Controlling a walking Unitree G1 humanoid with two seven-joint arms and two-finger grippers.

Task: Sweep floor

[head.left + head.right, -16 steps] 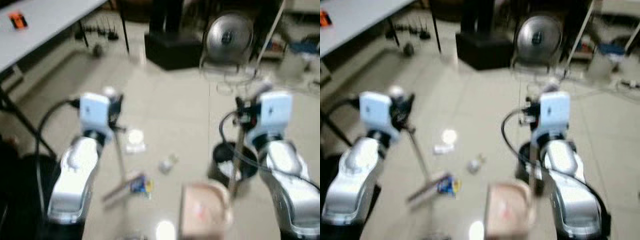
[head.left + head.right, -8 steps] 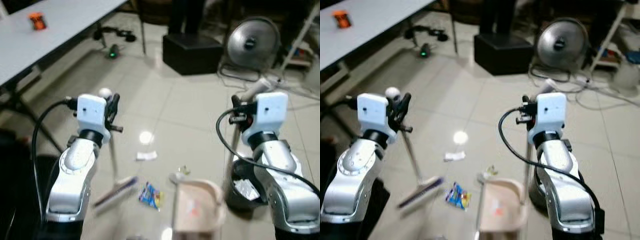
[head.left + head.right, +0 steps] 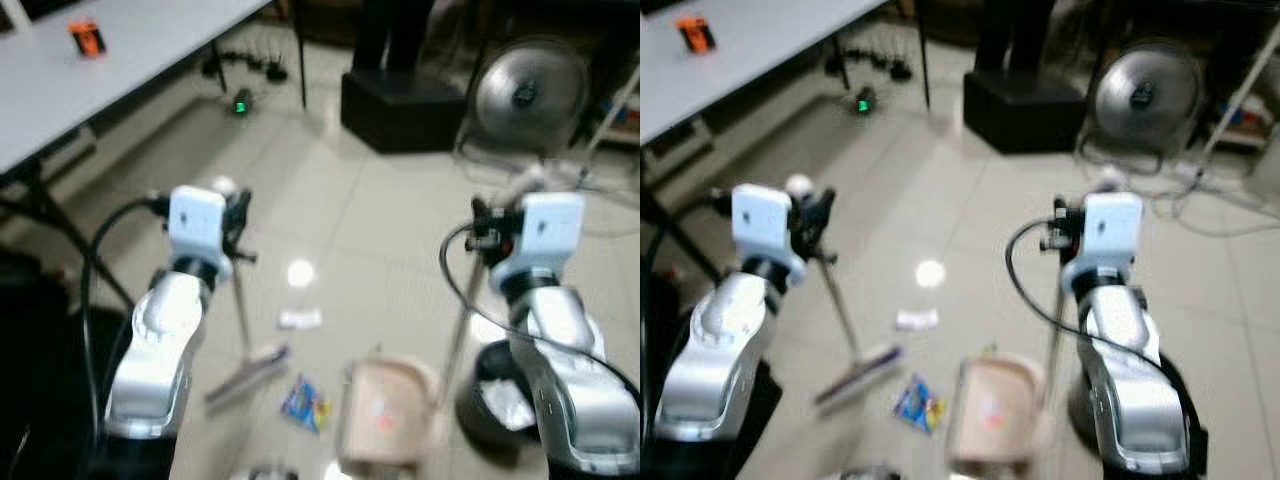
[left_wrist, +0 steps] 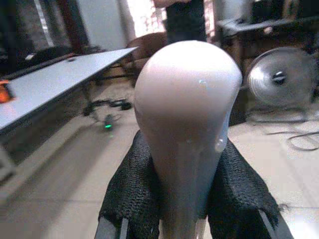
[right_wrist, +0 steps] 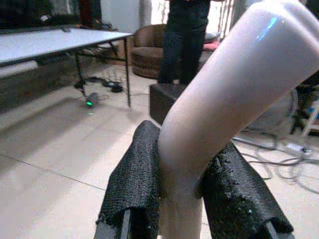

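Fingers [image 4: 132, 191] of left gripper [image 4: 184, 199] clamp broom handle [image 4: 187, 124]; right gripper [image 5: 182, 199] clamps dustpan handle [image 5: 219, 104]. Colourful wrapper [image 3: 303, 403], white scrap [image 3: 299, 319] beside dustpan [image 3: 385, 420]; black bin [image 3: 497, 395] right of it. Print unreadable.

Floor [image 3: 380, 260] ahead, both arms raised over it. Left gripper [image 3: 238, 225] on the left, fingers [image 4: 130, 191] closed on the broom handle [image 4: 185, 124]; the broom [image 3: 247, 363] slants down to its head on the floor, between the arms. Right gripper [image 3: 482, 228] on the right, fingers [image 5: 134, 181] clamped on the dustpan handle [image 5: 224, 104]; the dustpan [image 3: 385, 415] sits on the floor right of the broom head. A wrapper [image 3: 304, 403] lies between broom head and dustpan; a paper scrap [image 3: 300, 319] just beyond it. Bin [image 3: 498, 400] right of the dustpan, under the right arm. Worktop [image 3: 120, 60] far left; fan [image 3: 528, 92] far right; box [image 3: 402, 108] between them.
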